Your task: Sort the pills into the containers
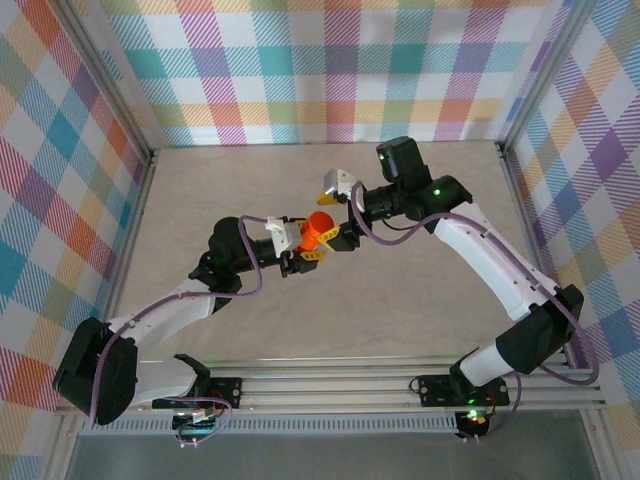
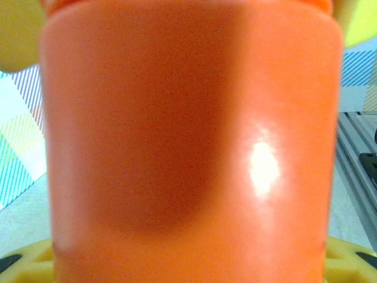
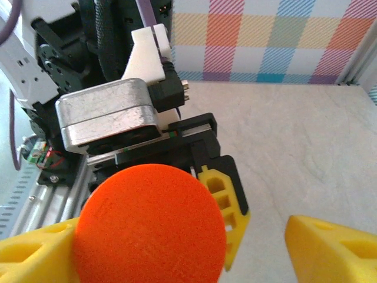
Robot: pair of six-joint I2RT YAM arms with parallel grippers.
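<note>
Right now your left jaws are clamped on the orange pill bottle (image 1: 320, 228), over the middle of the surface (image 1: 420, 300). Your right jaws stand wide at its cap, not gripping.

The orange pill bottle (image 2: 188, 147) looks like smooth glossy plastic, its round end (image 3: 150, 230) matt and finely grainy.

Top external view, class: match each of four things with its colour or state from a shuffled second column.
Column A
1. pill bottle
2. left gripper
3. right gripper
4. back wall

Column B
a. open
b. plaid
c. orange
d. shut on the pill bottle

Pairs: 1-c, 2-d, 3-a, 4-b
</note>
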